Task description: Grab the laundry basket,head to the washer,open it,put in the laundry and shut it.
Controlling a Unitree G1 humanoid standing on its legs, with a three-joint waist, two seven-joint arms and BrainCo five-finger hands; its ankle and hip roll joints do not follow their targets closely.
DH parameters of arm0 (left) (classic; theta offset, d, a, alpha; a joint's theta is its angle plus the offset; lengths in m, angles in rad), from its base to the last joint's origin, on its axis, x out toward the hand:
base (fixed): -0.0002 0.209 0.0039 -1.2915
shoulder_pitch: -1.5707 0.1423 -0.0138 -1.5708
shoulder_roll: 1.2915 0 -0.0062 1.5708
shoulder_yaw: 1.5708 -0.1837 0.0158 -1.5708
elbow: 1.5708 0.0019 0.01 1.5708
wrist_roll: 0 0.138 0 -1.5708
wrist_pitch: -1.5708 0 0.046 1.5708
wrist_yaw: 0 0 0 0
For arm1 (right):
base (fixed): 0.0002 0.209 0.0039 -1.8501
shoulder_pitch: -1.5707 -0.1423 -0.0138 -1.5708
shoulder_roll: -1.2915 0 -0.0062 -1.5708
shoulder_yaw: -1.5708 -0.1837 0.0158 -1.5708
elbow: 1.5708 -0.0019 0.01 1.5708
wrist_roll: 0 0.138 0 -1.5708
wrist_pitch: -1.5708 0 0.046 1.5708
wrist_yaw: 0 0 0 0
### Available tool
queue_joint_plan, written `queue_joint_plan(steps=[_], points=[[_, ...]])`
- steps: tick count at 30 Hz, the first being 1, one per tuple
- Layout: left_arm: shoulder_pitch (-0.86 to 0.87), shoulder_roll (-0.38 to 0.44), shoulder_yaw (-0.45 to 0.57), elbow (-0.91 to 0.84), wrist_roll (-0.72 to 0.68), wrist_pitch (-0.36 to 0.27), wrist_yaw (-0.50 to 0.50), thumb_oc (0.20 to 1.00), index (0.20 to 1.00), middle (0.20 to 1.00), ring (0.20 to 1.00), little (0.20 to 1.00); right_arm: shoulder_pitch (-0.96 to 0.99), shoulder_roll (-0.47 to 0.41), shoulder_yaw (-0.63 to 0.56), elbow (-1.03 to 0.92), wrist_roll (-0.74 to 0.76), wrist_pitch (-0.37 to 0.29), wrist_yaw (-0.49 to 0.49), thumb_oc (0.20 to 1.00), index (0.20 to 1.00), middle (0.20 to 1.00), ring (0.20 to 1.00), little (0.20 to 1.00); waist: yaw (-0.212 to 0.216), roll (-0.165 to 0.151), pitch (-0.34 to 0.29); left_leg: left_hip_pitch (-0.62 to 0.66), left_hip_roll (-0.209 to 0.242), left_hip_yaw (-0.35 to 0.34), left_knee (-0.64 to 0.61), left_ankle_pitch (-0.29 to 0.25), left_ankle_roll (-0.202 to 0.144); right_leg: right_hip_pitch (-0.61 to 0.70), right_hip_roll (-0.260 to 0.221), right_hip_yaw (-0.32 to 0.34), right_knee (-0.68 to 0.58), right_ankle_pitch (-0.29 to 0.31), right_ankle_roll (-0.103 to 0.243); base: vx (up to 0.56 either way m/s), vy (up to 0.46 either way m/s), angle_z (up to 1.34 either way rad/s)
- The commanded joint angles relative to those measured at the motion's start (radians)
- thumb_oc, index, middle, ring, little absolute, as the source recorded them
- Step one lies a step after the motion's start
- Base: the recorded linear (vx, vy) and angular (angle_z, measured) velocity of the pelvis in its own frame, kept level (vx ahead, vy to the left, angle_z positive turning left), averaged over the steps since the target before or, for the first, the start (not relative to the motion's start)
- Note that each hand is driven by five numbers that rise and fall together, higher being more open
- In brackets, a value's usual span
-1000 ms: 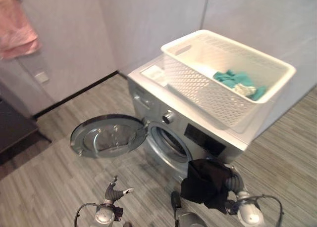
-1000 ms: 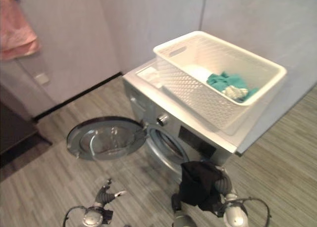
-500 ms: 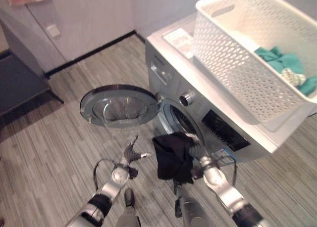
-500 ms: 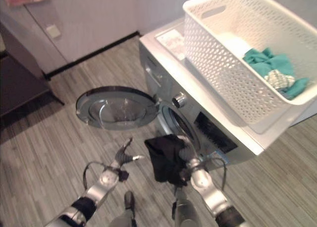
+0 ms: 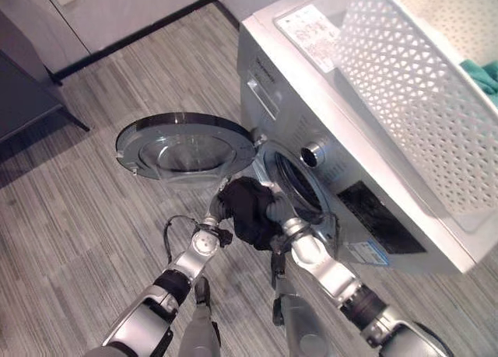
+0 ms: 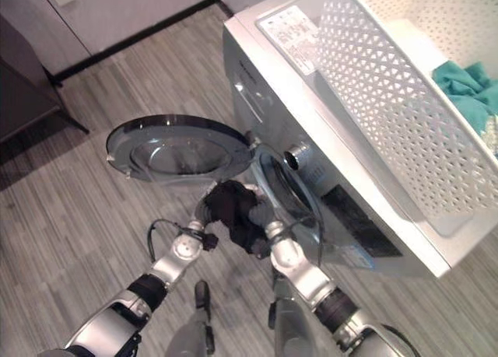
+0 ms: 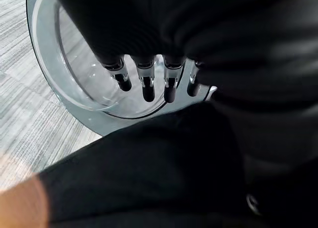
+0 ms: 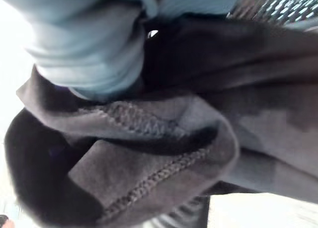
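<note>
Both arms reach forward, hands meeting at one bundle. Left hand (image 5: 212,217) beside it, fingers (image 7: 147,81) straight and extended. Right hand (image 5: 274,211) against the bundle's other side, its fingers hidden by it.

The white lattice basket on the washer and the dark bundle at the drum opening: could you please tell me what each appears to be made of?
The white lattice basket looks like moulded plastic: stiff, matte walls pierced by a regular pattern of holes. The dark bundle appears to be soft woven or knitted fabric, dull black; the right wrist view shows folds and a stitched hem. The exact fibre cannot be told.
</note>
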Motion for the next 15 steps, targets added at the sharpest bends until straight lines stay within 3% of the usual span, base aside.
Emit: queue_joint_plan(steps=[1, 5, 9, 15], points=[[-0.088, -0.018, -0.079, 0.011, -0.009, -0.046, -0.006, 1.0, 1.0, 1.0, 1.0, 1.0, -0.122, 0.127, 0.011, -0.067, 0.042, -0.113, -0.01, 0.2, 0.2, 0.2, 0.2, 0.2, 0.021, -0.036, 0.02, -0.034, 0.018, 0.012, 0.019, -0.054, 0.019, 0.005, -0.109, 0.044, 0.079, -0.195, 0.084, -0.02, -0.009, 0.04], [-0.119, -0.032, -0.11, 0.025, 0.037, -0.041, -0.002, 1.0, 1.0, 1.0, 1.0, 1.0, -0.162, 0.146, 0.03, -0.073, 0.07, -0.122, -0.012, 0.2, 0.2, 0.2, 0.2, 0.2, 0.026, -0.041, 0.032, -0.05, 0.022, 0.009, 0.02, -0.049, 0.014, -0.008, -0.108, 0.04, 0.079, -0.193, 0.082, -0.03, -0.021, 0.07], [-0.167, -0.048, -0.124, 0.051, 0.112, -0.034, 0.064, 1.0, 1.0, 1.0, 1.0, 1.0, -0.193, 0.165, 0.058, -0.108, 0.146, -0.144, -0.015, 0.2, 0.2, 0.2, 0.2, 0.2, 0.031, -0.056, 0.05, -0.067, 0.032, 0.005, 0.016, -0.041, 0.006, -0.023, -0.102, 0.037, 0.078, -0.19, 0.079, -0.03, -0.035, 0.04], [-0.249, -0.063, -0.088, 0.038, 0.025, -0.042, 0.108, 1.0, 1.0, 1.0, 1.0, 1.0, -0.207, 0.167, 0.087, -0.158, 0.233, -0.161, -0.013, 0.2, 0.2, 0.2, 0.2, 0.2, 0.026, -0.074, 0.072, -0.089, 0.045, 0.008, 0.012, -0.029, -0.006, -0.052, -0.092, 0.035, 0.079, -0.184, 0.077, -0.02, -0.022, -0.02]])
